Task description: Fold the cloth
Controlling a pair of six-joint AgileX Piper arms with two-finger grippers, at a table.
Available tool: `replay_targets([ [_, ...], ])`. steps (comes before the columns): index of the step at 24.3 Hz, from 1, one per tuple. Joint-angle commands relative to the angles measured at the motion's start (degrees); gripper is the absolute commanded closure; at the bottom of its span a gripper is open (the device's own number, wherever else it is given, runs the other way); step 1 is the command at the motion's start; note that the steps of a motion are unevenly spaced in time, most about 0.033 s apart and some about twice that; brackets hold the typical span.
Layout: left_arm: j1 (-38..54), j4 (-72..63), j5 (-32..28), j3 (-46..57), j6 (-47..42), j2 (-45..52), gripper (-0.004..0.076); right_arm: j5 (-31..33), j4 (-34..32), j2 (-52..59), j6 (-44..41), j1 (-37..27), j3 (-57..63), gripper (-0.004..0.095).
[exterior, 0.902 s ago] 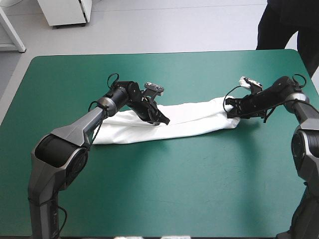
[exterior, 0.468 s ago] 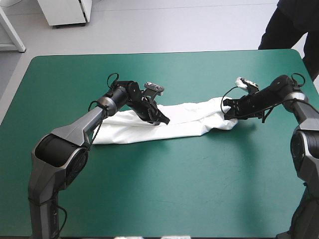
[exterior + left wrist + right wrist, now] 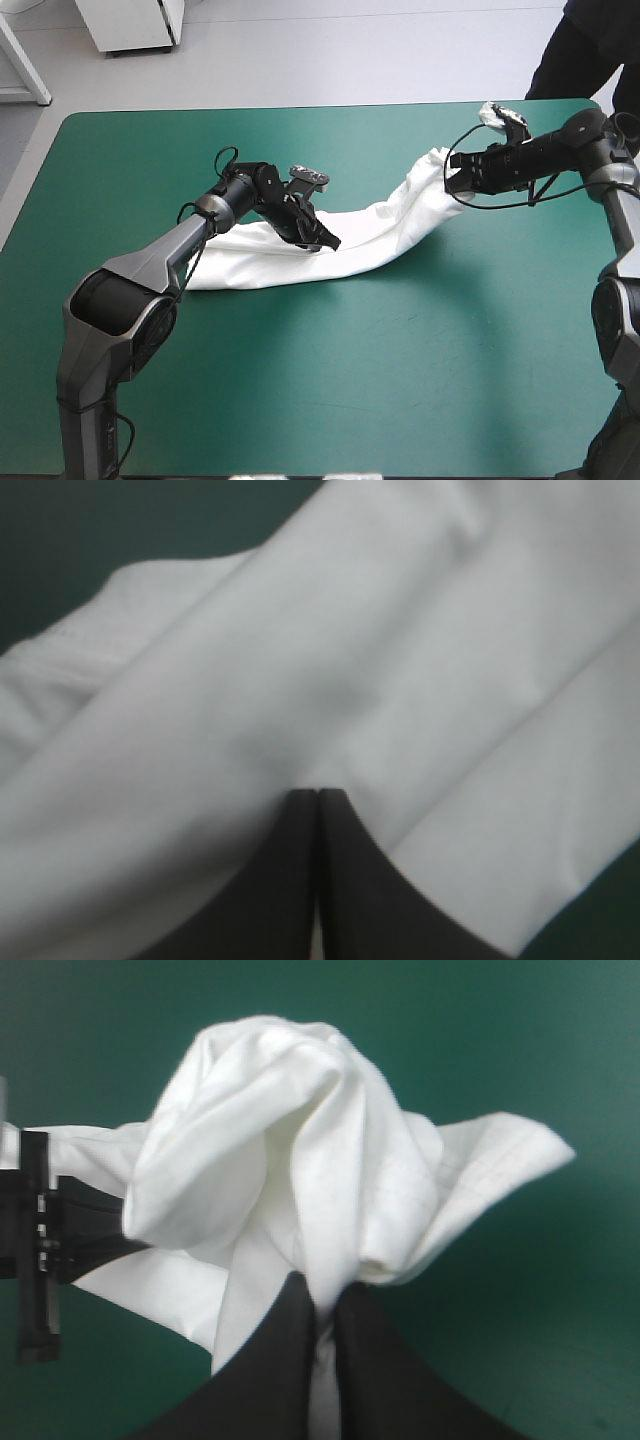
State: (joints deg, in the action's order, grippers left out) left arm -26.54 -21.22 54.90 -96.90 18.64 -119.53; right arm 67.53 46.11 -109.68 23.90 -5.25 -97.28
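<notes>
Right gripper [image 3: 454,168] [image 3: 320,1295] — black fingers [image 3: 380,1380] all but closed, pinching one end of the T-shirt [image 3: 370,235] [image 3: 290,1140] w/ a strip of white cloth running down btwn them. The gripped end hangs clear of the teal-green cover [image 3: 350,380] [image 3: 500,1040]. A bunched knot of fabric billows just ahead of the fingertips, and a flat corner flap sticks out to one side of it. From the grip the shirt sags away as a long folded band, down to the table and on toward the left gripper [image 3: 328,242] [image 3: 318,795].

Left gripper sits low on the cloth, approx midway along the band. Its fingers meet in one pointed arch w/ only a thin pale sliver in the seam — closed on the shirt, tips sunk into the fabric where shallow creases run together. White cloth fills nearly everything ahead of and beside it. Cover shows only beyond the cloth's far edge and at one near corner.

Behind the left gripper, under and past its wrist, the rest of the shirt lies flat on the cover, ending in a squared edge on the side away from the right gripper. The two grippers are well apart, shirt strung btwn them, rising from L to R.
</notes>
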Motion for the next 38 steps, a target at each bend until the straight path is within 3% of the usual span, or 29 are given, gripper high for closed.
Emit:
replay_targets([
  [1,-1.3,-1.3,2.7,-0.4,-0.2,1.4,0.0733,0.1,6.7,5.0,1.2,0.0,-3.6,0.0925],
  [15,-2.2,-0.4,3.2,-0.5,-0.9,1.2,0.0733,0.2,8.9,7.4,1.9,0.0,-7.8,0.0925],
  [23,3.3,12.0,11.6,-9.0,-7.3,10.9,0.0733,1.0,9.6,7.4,2.2,0.6,-7.8,0.0925],
  [29,17.1,14.6,13.6,-10.5,-7.3,27.1,0.0733,-3.4,10.0,7.4,2.2,10.0,-7.9,0.0925],
  [38,20.9,20.6,13.7,-10.5,-9.3,38.0,0.0733,-10.2,12.1,4.8,1.7,21.6,-7.9,0.0925],
])
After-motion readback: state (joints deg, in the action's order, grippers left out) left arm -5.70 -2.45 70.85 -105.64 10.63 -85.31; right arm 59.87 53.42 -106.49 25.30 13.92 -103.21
